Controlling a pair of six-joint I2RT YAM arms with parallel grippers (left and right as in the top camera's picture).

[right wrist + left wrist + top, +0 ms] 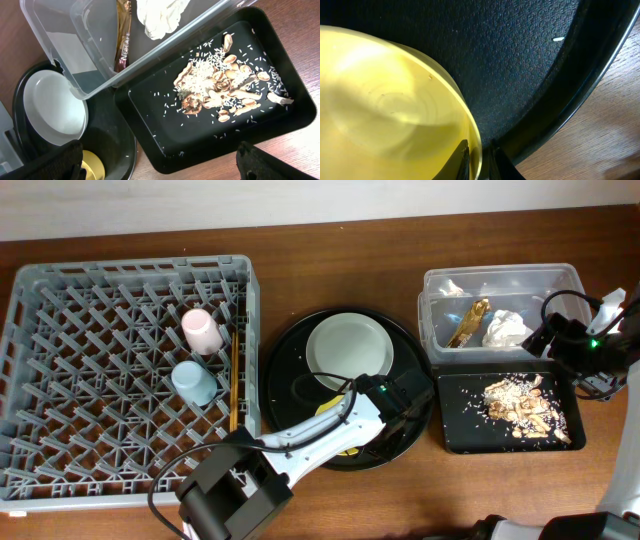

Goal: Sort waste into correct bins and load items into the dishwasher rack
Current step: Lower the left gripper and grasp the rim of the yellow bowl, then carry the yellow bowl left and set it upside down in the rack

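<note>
My left gripper (480,161) is shut on the rim of the yellow bowl (385,100), one finger inside and one outside, low over the round black tray (520,65). In the overhead view the left gripper (398,420) and arm hide most of the bowl (330,409). The mint-white bowl (347,350) lies on the same tray. The pink cup (203,330), blue cup (195,382) and chopsticks (234,380) are in the grey rack (60,330). My right gripper (160,167) is open and empty above the shallow black tray (150,115) of food scraps (215,85).
The clear tub (500,285) at the back right holds the white napkin (507,328) and the gold wrapper (468,323). The shallow black tray (455,420) sits right in front of it. The round tray's raised rim (290,345) lies between rack and bins.
</note>
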